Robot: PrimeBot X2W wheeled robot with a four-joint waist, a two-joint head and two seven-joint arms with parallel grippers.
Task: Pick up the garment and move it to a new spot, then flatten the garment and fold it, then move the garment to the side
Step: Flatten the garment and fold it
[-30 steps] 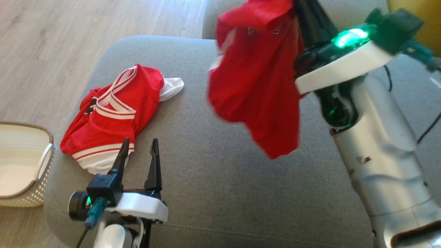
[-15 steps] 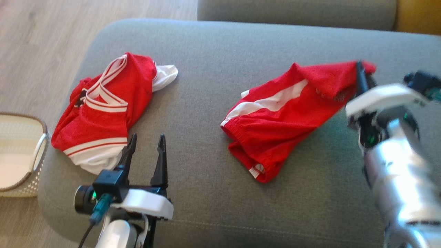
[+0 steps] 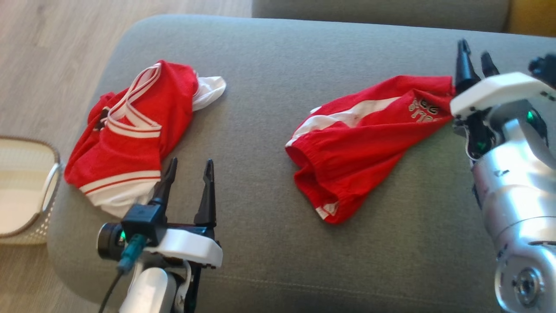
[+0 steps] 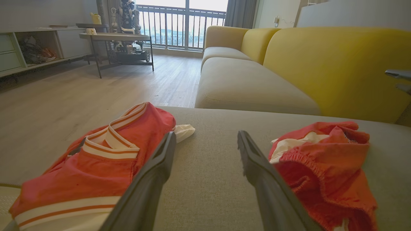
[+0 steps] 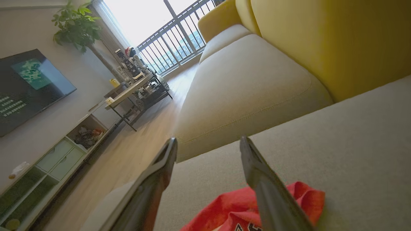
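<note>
Placed, by the look of it: red shorts [image 3: 360, 143] lying crumpled on the grey sofa cushion [image 3: 269, 243], toward the robot's right, waistband end nearest the middle and the printed end just beside the right gripper [image 3: 473, 65]; jaws there spread and empty, poised above the cloth's far corner, red fabric visible below them in the right wrist view [image 5: 257, 208]; whether a finger touches the cloth, impossible to tell. Left gripper [image 3: 189, 174] held low near the cushion's front edge, jaws spread wide, nothing between them, close beside a red jersey [image 3: 130, 143] heaped well apart on the left. Pale basket [image 3: 26, 195] off the cushion's left end. Judged from the lie of things: first step, the move to a new spot, seemingly done; flattening not yet begun, the shorts bunched and skewed with one leg doubled under; folding and the final shift to the side both left to do.
</note>
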